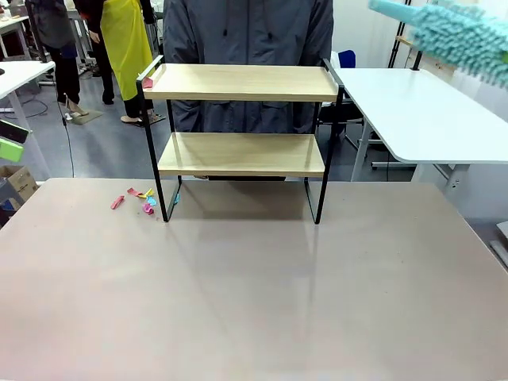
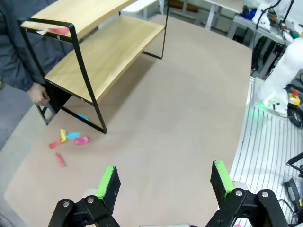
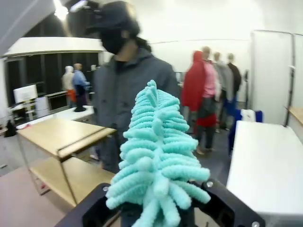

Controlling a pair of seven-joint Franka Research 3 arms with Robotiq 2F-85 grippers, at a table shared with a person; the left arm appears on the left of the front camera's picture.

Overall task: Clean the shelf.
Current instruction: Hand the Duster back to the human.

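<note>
A wide, bare, beige-grey table point(image 1: 254, 302) fills the foreground. In the left wrist view, the left gripper point(image 2: 165, 182) hangs above it with its green-padded fingers point(image 2: 106, 182) spread wide apart, holding nothing.

Farther back, toward the far edge of the table, stands the shelf point(image 1: 242, 139), a small two-tier rack of two light wooden boards in a thin black metal frame with four legs. Both boards look mostly bare. One small pink scrap point(image 1: 148, 82) lies at the left end of the top board. A scatter of small pink, yellow and blue paper scraps point(image 1: 141, 198) lies on the table just beside the shelf's front left leg.

The right gripper point(image 3: 156, 208) is raised high, well apart from the shelf on the right, clamped shut on a fluffy turquoise microfibre duster point(image 3: 156, 156).

Behind the shelf stands a person in a dark grey jacket point(image 1: 246, 32).

The cleaning seems largely done; the top board's scrap remains to be swept off.
</note>
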